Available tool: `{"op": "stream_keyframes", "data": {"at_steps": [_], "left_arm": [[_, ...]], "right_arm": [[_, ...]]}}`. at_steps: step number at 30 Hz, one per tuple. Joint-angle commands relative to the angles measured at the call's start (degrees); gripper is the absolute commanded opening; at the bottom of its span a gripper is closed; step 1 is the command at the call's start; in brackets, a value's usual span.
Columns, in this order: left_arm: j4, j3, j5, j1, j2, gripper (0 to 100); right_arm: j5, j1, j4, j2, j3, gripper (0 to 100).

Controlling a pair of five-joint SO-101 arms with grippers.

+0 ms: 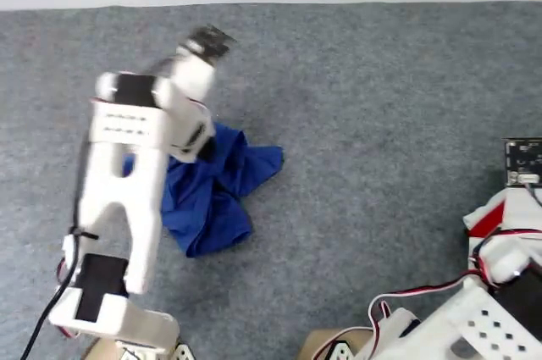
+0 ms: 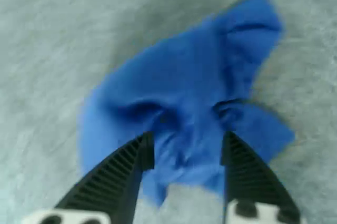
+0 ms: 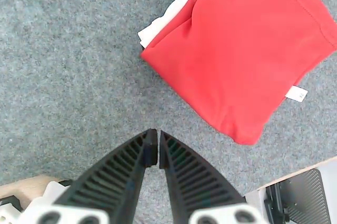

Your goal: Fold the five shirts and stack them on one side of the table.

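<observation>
Left gripper (image 2: 188, 139), fingers spread, hangs over 1 crumpled blue shirt (image 2: 184, 81); right gripper (image 3: 157, 135), fingers pressed together, sits near 1 folded red shirt (image 3: 242, 45).

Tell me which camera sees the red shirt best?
The right wrist view: the folded red shirt lies there nearly whole. The high view catches a red sliver by an arm. The left wrist view faces the blue shirt.

open carpet (image 1: 373, 123) betw. blue shirt (image 1: 216, 195) & red stack (image 1: 483, 224); left arm (image 1: 127, 165) overhangs shirt.
</observation>
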Motion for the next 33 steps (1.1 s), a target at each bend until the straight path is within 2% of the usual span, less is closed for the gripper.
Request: {"op": "stream_keyframes", "data": {"at_steps": [1,4,10,13,17,25,29,33], "left_arm": [[-9.93,7.08,0.53,3.08,-0.26,23],[-15.47,11.12,0.44,3.78,1.49,23],[-20.75,9.71,0.62,0.35,13.36,22],[-20.31,6.73,0.44,-0.35,16.7,14],[-14.95,1.19,0.35,-0.44,15.03,0],[-2.29,-9.71,0.35,-2.11,1.23,1],[1.67,-10.42,0.09,-7.12,-4.92,1],[7.12,-10.33,-3.25,-16.7,-8.7,1]], "right_arm": [[0.26,-0.04,2.24,-0.48,-0.18,1.5],[0.26,-0.04,2.24,-0.48,-0.18,1.5],[0.26,-0.04,2.24,-0.48,-0.18,1.5],[0.26,-0.04,2.24,-0.48,-0.18,1.5],[0.26,-0.13,2.24,-0.48,-0.18,1.5],[0.35,-0.31,2.15,-0.48,-0.18,1.5],[0.35,-0.31,2.07,-0.4,-0.18,1.5],[0.44,-0.31,2.07,-0.31,-0.18,1.5]]}}
